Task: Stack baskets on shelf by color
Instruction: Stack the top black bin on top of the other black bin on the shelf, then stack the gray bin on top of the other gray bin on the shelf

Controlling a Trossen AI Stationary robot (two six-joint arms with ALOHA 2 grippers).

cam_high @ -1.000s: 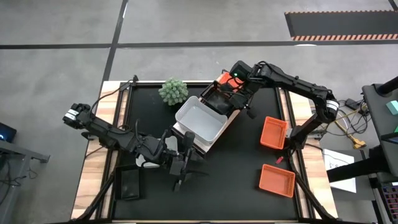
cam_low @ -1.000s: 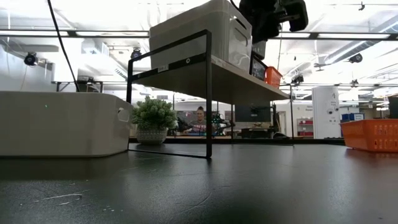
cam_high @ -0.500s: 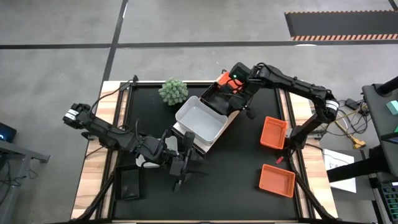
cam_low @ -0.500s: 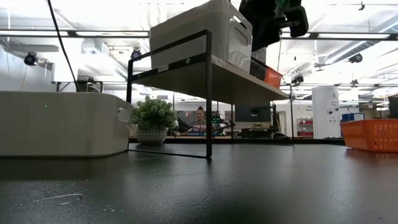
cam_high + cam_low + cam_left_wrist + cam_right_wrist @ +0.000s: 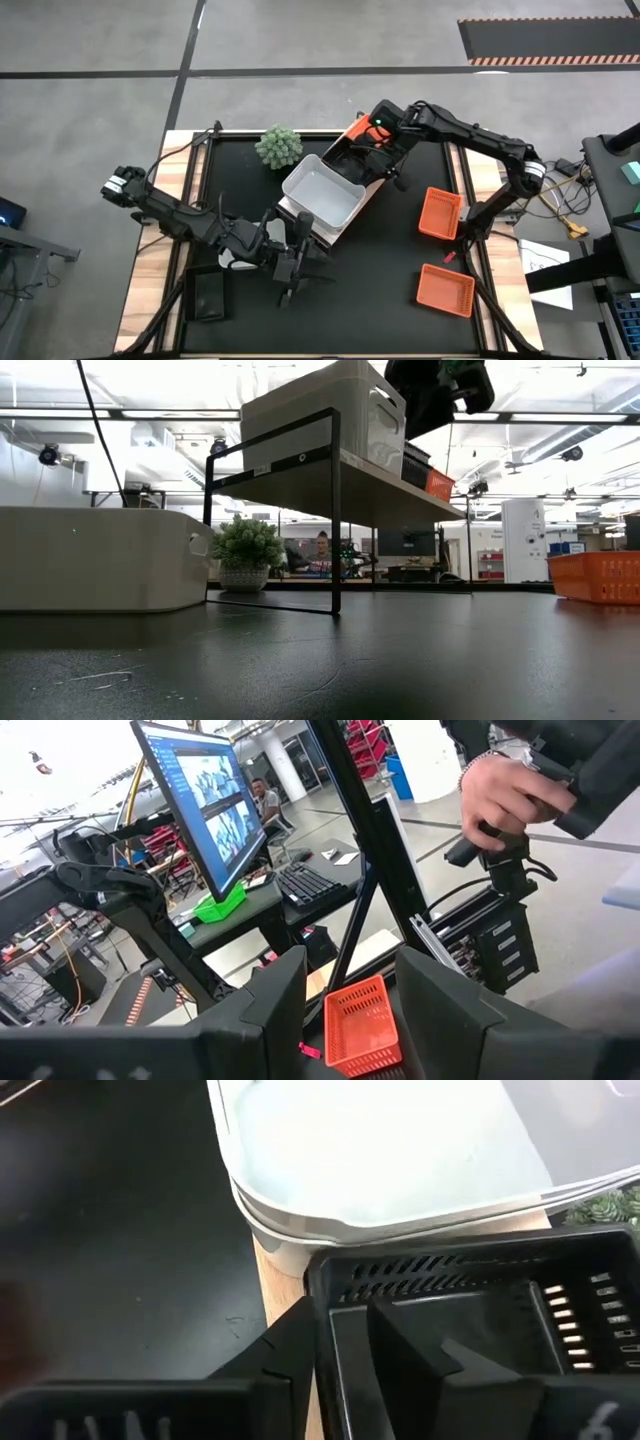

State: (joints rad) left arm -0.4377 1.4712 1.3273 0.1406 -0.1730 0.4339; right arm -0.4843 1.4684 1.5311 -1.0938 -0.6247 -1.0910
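Black slatted plastic is between the right pincer's open fingers, one finger inside and one outside the wall of a black basket [image 5: 352, 158] resting on the middle of the shelf [image 5: 325, 234], touching the white baskets [image 5: 322, 190] already stacked at one end and with an orange basket [image 5: 362, 129] seen past its far side. Two more orange baskets [image 5: 440, 213] are left on the tabletop [image 5: 390, 260] near the right arm, and another black basket [image 5: 208, 294] lies at the left front corner. The left pincer [image 5: 300, 262] is parked low beside the shelf's front end; its fingers [image 5: 275, 1010] are seen apart with nothing between them. A snag is judged likely: the black rim sits so close to the white stack that it could catch the white lip and tilt. Against the frame half a second back, hardly anything is altered from above, while in the low view the right wrist is seen shifted slightly upward and rightward, and the left arm is unchanged.
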